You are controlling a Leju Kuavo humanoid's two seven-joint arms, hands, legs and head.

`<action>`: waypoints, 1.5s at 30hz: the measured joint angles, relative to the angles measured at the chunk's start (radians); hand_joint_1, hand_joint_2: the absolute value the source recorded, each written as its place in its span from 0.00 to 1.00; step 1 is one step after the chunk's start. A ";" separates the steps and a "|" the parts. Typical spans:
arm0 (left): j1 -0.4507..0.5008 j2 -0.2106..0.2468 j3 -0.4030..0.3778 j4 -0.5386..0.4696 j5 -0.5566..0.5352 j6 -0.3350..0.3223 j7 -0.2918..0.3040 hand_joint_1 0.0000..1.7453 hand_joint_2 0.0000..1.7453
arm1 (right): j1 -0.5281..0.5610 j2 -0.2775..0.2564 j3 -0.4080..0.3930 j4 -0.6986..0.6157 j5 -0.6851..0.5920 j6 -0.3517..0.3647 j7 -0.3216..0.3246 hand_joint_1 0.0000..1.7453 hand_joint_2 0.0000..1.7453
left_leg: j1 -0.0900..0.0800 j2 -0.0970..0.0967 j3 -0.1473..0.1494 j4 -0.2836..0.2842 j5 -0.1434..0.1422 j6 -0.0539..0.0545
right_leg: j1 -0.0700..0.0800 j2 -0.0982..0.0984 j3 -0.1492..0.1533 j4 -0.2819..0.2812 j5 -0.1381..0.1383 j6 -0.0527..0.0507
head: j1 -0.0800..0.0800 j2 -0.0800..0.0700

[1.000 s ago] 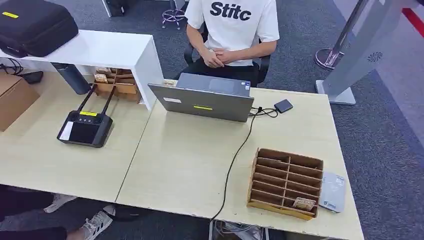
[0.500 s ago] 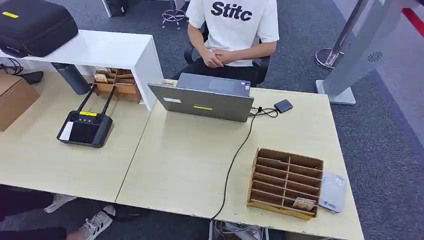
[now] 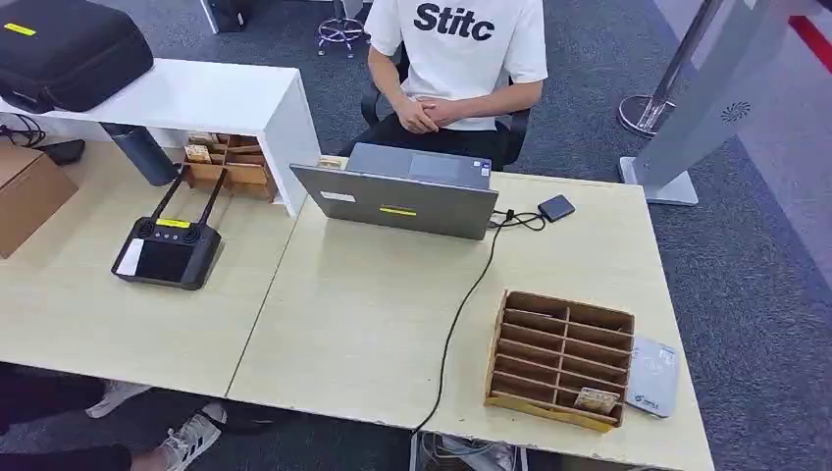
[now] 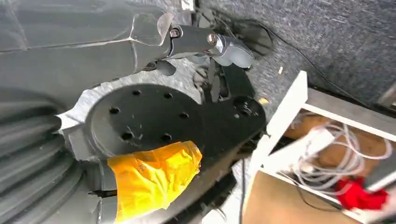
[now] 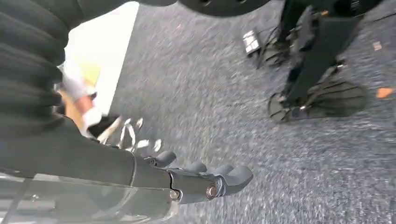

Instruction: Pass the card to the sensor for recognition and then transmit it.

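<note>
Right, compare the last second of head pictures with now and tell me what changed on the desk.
Nothing visibly changed. The card lies in the same near slot of the wooden organizer, with the grey card reader beside it. The laptop and the black controller are in their places, and the seated person keeps hands clasped.

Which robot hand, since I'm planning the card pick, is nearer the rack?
Right, probably. The rack stands on the table's right front corner. Both hang over the floor: the right robot hand on that side, the left robot hand opposite.
</note>
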 joint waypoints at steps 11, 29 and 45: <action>-0.003 -0.012 0.000 0.034 0.042 -0.021 -0.023 0.00 1.00 | -0.025 0.026 -0.265 -0.102 -0.195 0.042 -0.025 0.00 1.00 | 0.000 0.000 0.000 0.000 0.000 0.000 | 0.000 0.000 0.000 0.000 0.000 0.000 | 0.000 0.000; -0.003 -0.027 -0.006 0.042 0.007 0.002 -0.028 0.00 1.00 | 0.007 0.172 -0.311 -0.665 -0.546 -0.010 0.047 0.00 1.00 | 0.000 0.000 0.000 0.000 0.000 0.000 | 0.000 0.000 0.000 0.000 0.000 0.000 | 0.000 0.000; -0.007 -0.040 -0.032 0.042 -0.016 0.025 -0.049 0.00 1.00 | 0.078 0.285 -0.257 -1.183 -0.852 -0.206 0.081 0.00 1.00 | 0.000 0.004 -0.001 0.000 0.001 -0.001 | 0.000 0.003 -0.002 0.001 0.003 -0.002 | 0.000 0.000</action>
